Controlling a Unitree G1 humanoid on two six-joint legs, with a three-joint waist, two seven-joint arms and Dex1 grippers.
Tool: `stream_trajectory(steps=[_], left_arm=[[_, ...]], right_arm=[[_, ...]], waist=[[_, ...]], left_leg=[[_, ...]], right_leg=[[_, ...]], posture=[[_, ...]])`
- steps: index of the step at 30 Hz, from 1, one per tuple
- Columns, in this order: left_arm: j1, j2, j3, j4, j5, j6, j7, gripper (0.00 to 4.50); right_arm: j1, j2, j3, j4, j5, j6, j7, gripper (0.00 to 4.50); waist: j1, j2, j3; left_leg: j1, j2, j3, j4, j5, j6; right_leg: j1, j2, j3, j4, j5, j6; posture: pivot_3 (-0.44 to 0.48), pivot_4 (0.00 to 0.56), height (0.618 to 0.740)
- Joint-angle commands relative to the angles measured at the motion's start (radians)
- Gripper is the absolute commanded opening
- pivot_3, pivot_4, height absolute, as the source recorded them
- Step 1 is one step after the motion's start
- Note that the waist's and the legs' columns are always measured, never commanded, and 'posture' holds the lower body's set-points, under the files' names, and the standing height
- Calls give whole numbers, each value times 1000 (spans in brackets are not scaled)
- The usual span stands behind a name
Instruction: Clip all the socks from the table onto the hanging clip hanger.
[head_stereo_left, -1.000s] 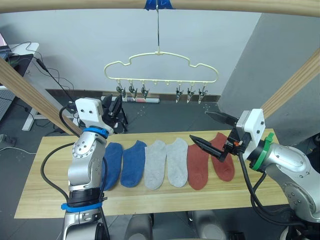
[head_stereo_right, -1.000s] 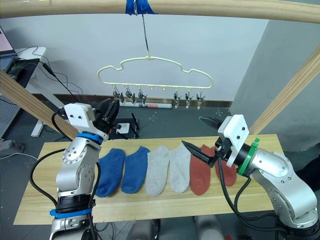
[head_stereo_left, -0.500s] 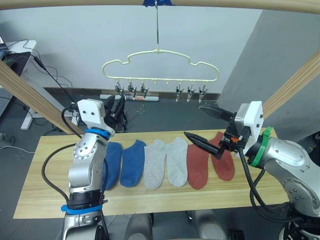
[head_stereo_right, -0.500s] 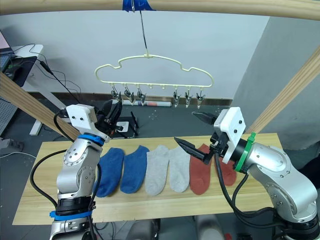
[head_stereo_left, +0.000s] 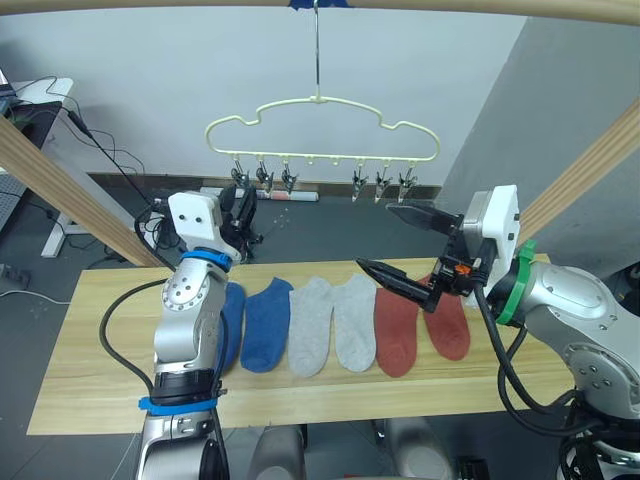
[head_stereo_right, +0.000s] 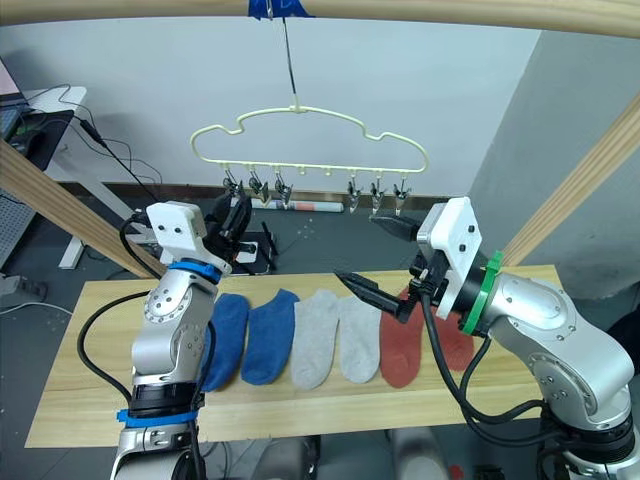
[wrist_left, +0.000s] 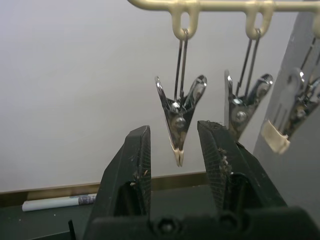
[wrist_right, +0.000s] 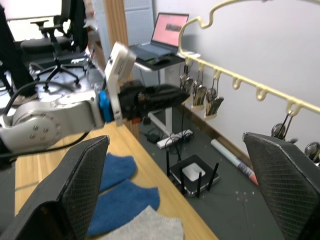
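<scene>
Six socks lie flat in a row on the table (head_stereo_left: 80, 390), running from near its left part toward the right edge: two blue socks (head_stereo_left: 267, 325), two grey socks (head_stereo_left: 333, 322), two red socks (head_stereo_left: 397, 332). Above the far edge, the hanger (head_stereo_left: 321, 127) hangs by its hook from a pole (head_stereo_left: 400, 8), with all six clips (head_stereo_left: 263, 178) empty. The left gripper (wrist_left: 175, 170) is raised just below the leftmost clips, fingers (wrist_left: 131, 165) open with one clip between them, not touching. The right gripper (head_stereo_left: 395, 250) hovers above the red socks, fingers spread wide, holding nothing.
</scene>
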Motion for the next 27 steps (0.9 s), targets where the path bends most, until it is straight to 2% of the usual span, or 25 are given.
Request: stream_trajectory(steps=[1,12,27], left_arm=[[-17,-4,-2,-6,6,-37,4,1621],[-77,-7,5,8,6,-43,23,1621],[-85,-3,0,9,1,-42,26,1621]], right_arm=[[19,-55,26,-35,-59,-63,58,4500],[67,-56,26,-17,-100,-122,73,4500],[81,-44,21,-11,-107,-129,72,4500]], waist=[[0,0,0],[-1,-1,4],[-1,-2,16]], left_leg=[[0,0,0,0,0,0],[0,0,0,0,0,0],[0,0,0,0,0,0]], right_leg=[[0,0,0,0,0,0],[0,0,0,0,0,1],[0,0,0,0,0,1]], posture=[[-227,329,740],[-232,335,740],[-228,338,740]])
